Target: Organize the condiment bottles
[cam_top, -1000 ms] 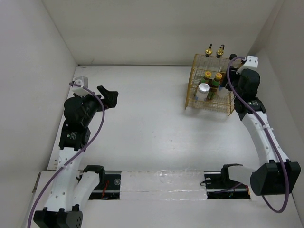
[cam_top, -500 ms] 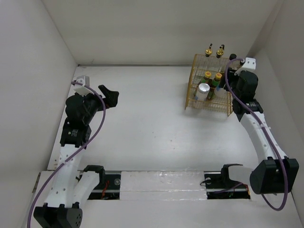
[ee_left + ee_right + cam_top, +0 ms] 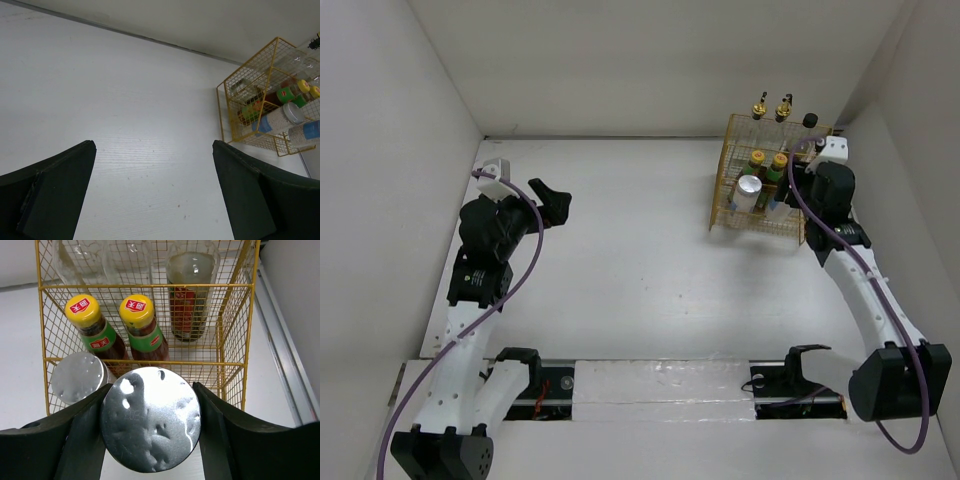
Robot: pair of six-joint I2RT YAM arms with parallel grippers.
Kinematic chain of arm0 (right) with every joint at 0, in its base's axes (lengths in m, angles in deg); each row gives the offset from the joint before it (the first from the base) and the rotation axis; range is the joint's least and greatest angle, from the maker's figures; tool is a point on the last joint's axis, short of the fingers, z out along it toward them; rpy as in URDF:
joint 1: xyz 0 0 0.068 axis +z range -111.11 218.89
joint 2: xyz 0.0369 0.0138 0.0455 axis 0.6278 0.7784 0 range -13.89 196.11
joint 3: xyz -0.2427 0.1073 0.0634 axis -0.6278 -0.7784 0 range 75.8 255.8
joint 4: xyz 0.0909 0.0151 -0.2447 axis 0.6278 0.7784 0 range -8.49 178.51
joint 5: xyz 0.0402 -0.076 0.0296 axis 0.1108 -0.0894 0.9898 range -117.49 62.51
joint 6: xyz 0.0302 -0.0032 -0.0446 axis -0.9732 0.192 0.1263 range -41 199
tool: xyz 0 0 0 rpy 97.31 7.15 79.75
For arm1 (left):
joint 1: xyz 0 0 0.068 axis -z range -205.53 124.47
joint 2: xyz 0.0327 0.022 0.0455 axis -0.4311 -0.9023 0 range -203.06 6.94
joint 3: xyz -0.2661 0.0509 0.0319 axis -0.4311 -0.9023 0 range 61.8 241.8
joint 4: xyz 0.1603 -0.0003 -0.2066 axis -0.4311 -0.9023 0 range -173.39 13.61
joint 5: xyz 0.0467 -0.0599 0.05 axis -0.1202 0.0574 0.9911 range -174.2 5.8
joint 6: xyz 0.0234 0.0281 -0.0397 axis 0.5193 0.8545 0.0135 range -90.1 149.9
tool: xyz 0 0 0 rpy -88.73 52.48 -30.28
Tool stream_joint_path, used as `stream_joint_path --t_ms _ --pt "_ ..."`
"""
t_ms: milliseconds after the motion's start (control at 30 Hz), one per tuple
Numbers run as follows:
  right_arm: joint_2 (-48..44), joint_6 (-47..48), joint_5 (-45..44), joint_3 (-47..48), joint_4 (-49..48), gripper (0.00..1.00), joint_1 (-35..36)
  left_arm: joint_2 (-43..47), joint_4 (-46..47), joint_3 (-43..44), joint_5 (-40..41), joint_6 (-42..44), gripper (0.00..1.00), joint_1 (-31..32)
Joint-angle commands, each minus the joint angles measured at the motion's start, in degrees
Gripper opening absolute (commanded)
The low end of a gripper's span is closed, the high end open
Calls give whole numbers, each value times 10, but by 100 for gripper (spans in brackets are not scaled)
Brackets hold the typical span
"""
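Right gripper [image 3: 150, 442] has swung in toward the yellow wire basket [image 3: 145, 286], clamped on a short silver-lidded white jar [image 3: 150, 412], upright, at the basket's near edge beside the matching jar [image 3: 77, 377]; left gripper [image 3: 155, 192] agape, well apart.

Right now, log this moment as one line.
right pincer: shut on silver-lidded jar | jar: at front of yellow basket | left pincer: open, empty, away from basket

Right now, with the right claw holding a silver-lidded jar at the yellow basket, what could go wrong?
The held jar in the right claw sits close beside the other jar; lowering it could knock or wedge that one. The claw's fingers may catch the basket wire on the way.
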Motion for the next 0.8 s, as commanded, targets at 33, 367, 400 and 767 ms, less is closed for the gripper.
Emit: stream_joint_path --t_ms 33,367,400,767 --pt "19 -6 -27 19 -52 25 4 8 21 5 -10 6 100 -2" --pt "30 -6 -22 50 -83 25 -32 8 21 5 -5 6 100 -2" --pt "48 -6 -17 50 -83 25 -38 8 21 5 -5 6 100 -2" --pt "131 -20 -6 12 -89 34 -38 2 21 5 -5 1 100 -2"
